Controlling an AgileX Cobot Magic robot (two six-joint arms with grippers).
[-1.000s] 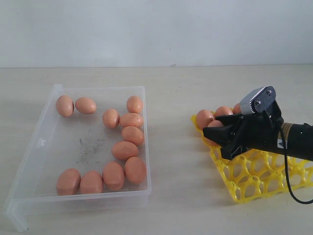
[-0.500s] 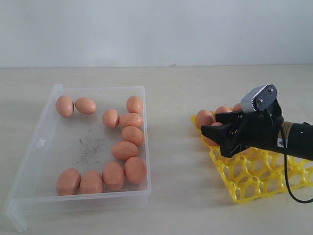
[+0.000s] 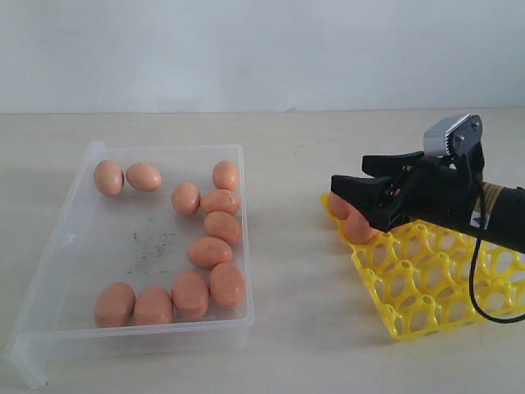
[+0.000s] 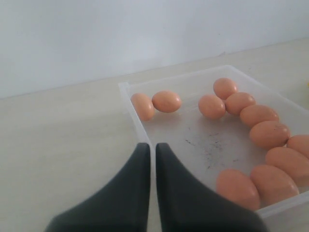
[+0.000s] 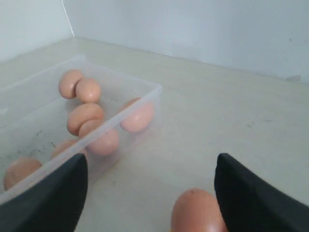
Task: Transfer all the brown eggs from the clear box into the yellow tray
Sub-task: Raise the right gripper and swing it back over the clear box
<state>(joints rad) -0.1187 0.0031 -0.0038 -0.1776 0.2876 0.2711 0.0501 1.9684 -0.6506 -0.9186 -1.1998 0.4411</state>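
Over on the right, the right gripper [image 3: 354, 174] hovers above the far-left corner of the yellow tray [image 3: 426, 304], and those jaws are spread wide with nothing in them. The right wrist view has both dark fingers [image 5: 53, 193] flaring out to either side, with a seated egg [image 5: 198, 212] low between them and touching neither finger. It sits on the tray's far-left edge, though the cell under it is out of the wrist picture, so take the seating as likely. A second egg shows just beyond it in the exterior view. Anything farther back on that row is hidden behind the arm.

Why fill that corner? My guess is it's the nearest part of the tray to the box, and the open lattice cells hold each egg so it can't roll.

On the left, the clear box [image 3: 164, 149] is far from empty, with eleven brown eggs [image 3: 209, 252] loose on its floor. Two are touching in the far-left corner, the others run in a band down the right side and along the near wall, and many of those are touching.

The left gripper [image 4: 147, 147] is clamped tight, fingers pressed together on nothing. It hangs over the bare table [image 3: 295, 328] outside the box and looks in at the eggs. Most tray cells stand open, so there's plenty of ferrying ahead.
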